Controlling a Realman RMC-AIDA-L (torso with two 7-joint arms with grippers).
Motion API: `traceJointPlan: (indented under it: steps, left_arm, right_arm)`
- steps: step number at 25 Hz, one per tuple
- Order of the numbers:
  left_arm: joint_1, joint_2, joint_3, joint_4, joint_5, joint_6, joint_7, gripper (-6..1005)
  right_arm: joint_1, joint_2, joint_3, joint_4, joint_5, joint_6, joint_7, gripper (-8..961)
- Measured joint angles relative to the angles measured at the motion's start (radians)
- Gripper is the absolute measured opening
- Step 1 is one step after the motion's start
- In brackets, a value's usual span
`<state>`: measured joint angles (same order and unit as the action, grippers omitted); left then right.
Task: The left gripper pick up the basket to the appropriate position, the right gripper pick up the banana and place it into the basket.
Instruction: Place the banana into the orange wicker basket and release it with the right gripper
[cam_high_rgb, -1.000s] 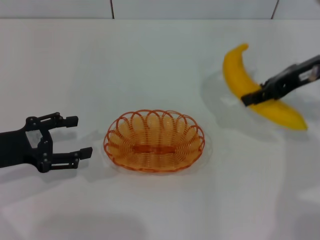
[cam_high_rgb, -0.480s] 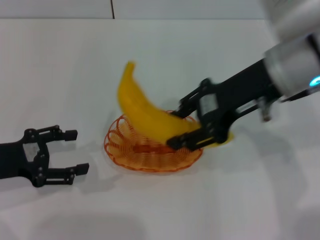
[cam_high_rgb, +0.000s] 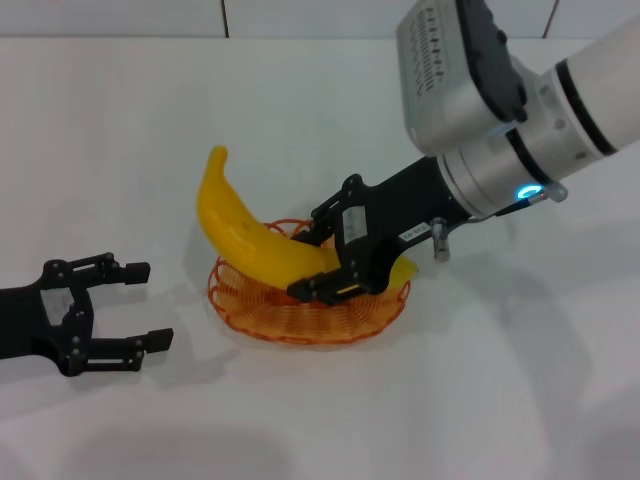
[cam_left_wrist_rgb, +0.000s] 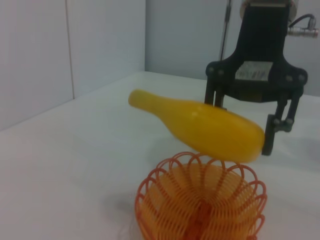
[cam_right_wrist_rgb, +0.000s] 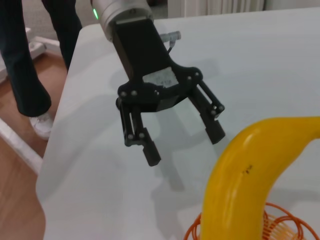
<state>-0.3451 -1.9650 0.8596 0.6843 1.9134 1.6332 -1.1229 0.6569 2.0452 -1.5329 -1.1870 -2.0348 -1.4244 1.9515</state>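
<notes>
The orange wire basket (cam_high_rgb: 300, 328) rests on the white table at centre. Just above it hangs the yellow banana (cam_high_rgb: 250, 240), tilted, its pointed end up to the left and past the rim. My right gripper (cam_high_rgb: 315, 255) is shut on the banana's lower half, reaching in from the right. The left wrist view shows the banana (cam_left_wrist_rgb: 210, 127) held over the basket (cam_left_wrist_rgb: 200, 200) by the right gripper (cam_left_wrist_rgb: 243, 120). My left gripper (cam_high_rgb: 150, 305) hovers open above the table left of the basket, apart from it. The right wrist view shows this left gripper (cam_right_wrist_rgb: 184, 145) beyond the banana (cam_right_wrist_rgb: 245, 185).
The white table (cam_high_rgb: 480, 400) spreads around the basket. In the right wrist view the table's edge (cam_right_wrist_rgb: 55, 125) drops to a wooden floor, where a person's legs (cam_right_wrist_rgb: 25, 60) stand.
My right arm has carried the banana from the table's right side to above the basket, then further left. The left gripper has drifted slightly toward the near edge, still open.
</notes>
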Motion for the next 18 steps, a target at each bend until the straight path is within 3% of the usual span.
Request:
traceJointPlan:
  steps: [4,10,18]
  left_arm:
    - [-0.009,0.005,0.001,-0.003,0.0,0.003,-0.069,879]
    - [-0.057,0.052,0.022,-0.034,0.044,0.042,-0.341,878]
    - [-0.058,0.048,0.023,-0.036,0.049,0.031,-0.322,878]
  right_arm:
    - [0.024,0.0,-0.042,0.037,0.0,0.038,-0.003,492]
    - [0.027,0.0,-0.048,0.054,0.0,0.059,-0.003,492]
    - [0.034,0.0,-0.065,0.075,-0.001,0.101,-0.005,492]
